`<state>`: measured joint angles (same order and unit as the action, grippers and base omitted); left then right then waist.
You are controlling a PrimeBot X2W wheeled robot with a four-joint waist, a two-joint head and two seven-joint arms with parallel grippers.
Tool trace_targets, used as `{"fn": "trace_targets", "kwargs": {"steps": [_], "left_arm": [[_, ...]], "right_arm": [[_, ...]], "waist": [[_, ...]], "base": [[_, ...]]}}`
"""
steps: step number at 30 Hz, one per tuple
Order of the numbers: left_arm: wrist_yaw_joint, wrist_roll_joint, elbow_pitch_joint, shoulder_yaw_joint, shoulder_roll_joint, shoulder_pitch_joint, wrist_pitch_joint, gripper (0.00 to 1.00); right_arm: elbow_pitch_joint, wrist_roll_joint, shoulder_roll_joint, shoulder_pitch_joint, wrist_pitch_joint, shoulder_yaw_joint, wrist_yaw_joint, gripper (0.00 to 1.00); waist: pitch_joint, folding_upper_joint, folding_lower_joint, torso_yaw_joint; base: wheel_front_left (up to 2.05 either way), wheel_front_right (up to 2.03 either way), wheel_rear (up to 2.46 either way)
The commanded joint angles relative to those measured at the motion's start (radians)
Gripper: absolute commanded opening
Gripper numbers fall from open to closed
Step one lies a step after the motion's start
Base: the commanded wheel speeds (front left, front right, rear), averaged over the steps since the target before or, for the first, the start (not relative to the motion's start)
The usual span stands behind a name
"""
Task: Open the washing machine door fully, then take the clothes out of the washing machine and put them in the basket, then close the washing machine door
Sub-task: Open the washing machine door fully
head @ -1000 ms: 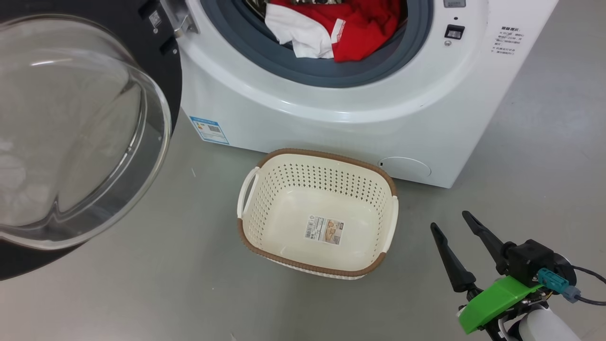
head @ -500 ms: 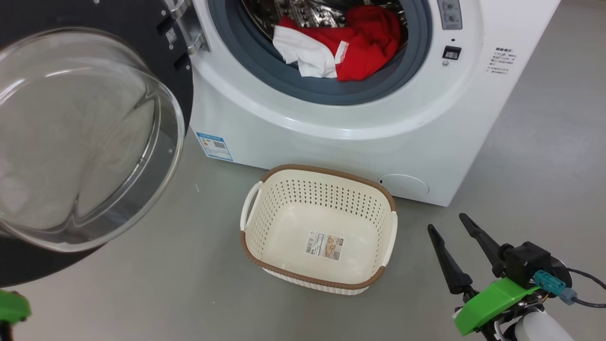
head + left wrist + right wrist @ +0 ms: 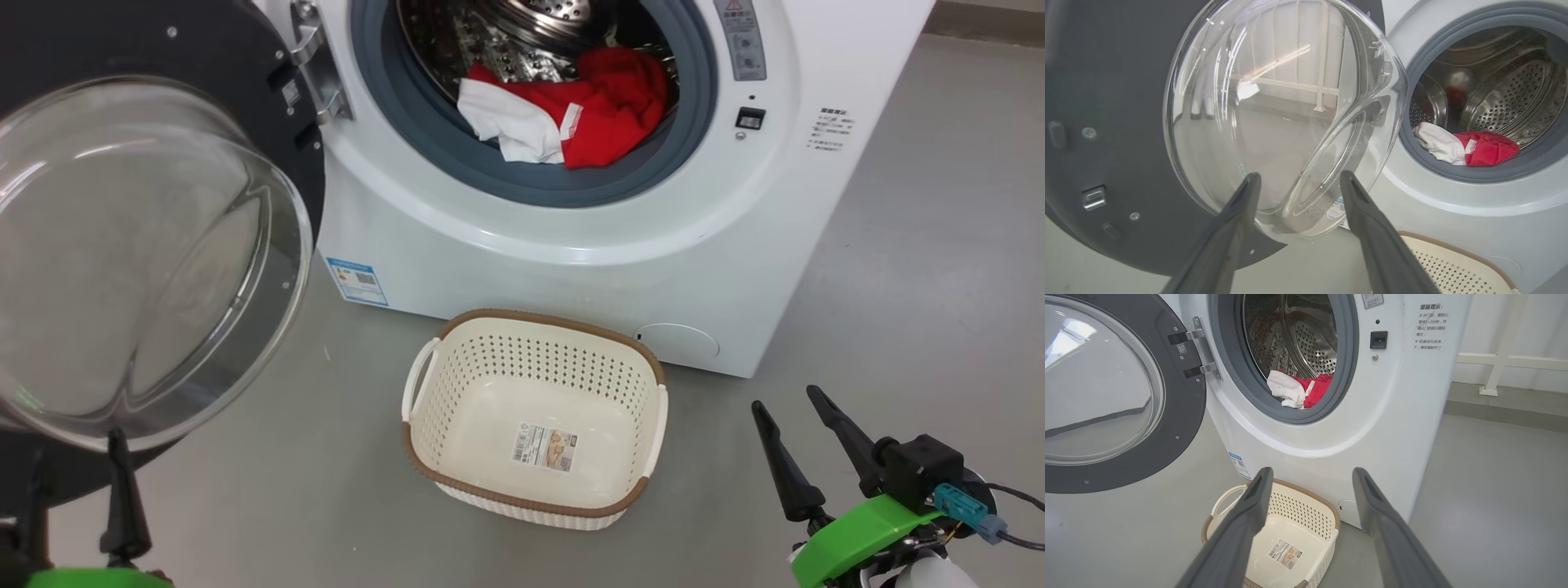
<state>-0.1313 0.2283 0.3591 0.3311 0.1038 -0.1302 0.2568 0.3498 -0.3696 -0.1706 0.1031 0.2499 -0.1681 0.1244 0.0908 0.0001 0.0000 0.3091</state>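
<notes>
The washing machine (image 3: 571,261) stands with its door (image 3: 147,245) swung wide open to the left, glass bowl facing me. The clothes (image 3: 571,114), a red piece and a red one with white panels, lie at the drum's front lip on the grey rubber ring. The cream basket (image 3: 555,320) sits on the floor before the machine with nothing in it but a label. My left gripper (image 3: 1299,175) is open, just short of the glass bowl, and both fingers show at the lower left. My right gripper (image 3: 784,398) is open, right of the basket, holding nothing.
Grey floor lies all around. The open door (image 3: 1180,408) takes up the space left of the machine. A metal hinge (image 3: 318,73) joins door and machine. A white rail (image 3: 1502,359) runs along the wall right of the machine.
The head camera has tilted up, so the machine and basket sit lower in the picture. My left gripper's fingers have come into the lower left corner. The right gripper has hardly moved.
</notes>
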Motion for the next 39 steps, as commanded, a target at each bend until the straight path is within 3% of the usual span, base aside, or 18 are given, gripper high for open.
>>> {"fn": "trace_targets", "kwargs": {"steps": [1, 17, 28, 39], "left_arm": [[0.001, 0.019, -0.058, 0.014, 0.018, 0.013, 0.005, 1.0], [0.001, 0.051, -0.186, -0.165, 0.008, 0.133, 0.005, 1.0], [0.001, 0.073, -0.231, -0.201, 0.009, 0.168, 0.005, 1.0], [0.001, 0.08, -0.25, -0.245, 0.0, 0.191, 0.005, 1.0]], "right_arm": [[-0.028, 0.001, 0.005, -0.002, 0.012, -0.005, 0.006, 1.0], [-0.052, 0.012, 0.027, -0.033, 0.012, 0.082, 0.006, 1.0], [-0.065, 0.017, 0.036, -0.045, 0.012, 0.114, 0.006, 1.0], [-0.076, 0.02, 0.039, -0.05, 0.012, 0.14, 0.006, 1.0]], "waist": [[-0.012, -0.0001, 0.0, -0.021], [-0.031, -0.0001, 0.0, -0.177], [-0.029, -0.0001, 0.0, -0.302], [-0.031, -0.0001, 0.0, -0.38]], "base": [[0.0, 0.0, 0.0], [0.0, 0.0, 0.0], [0.0, 0.0, 0.0], [0.0, 0.0, 0.0]]}}
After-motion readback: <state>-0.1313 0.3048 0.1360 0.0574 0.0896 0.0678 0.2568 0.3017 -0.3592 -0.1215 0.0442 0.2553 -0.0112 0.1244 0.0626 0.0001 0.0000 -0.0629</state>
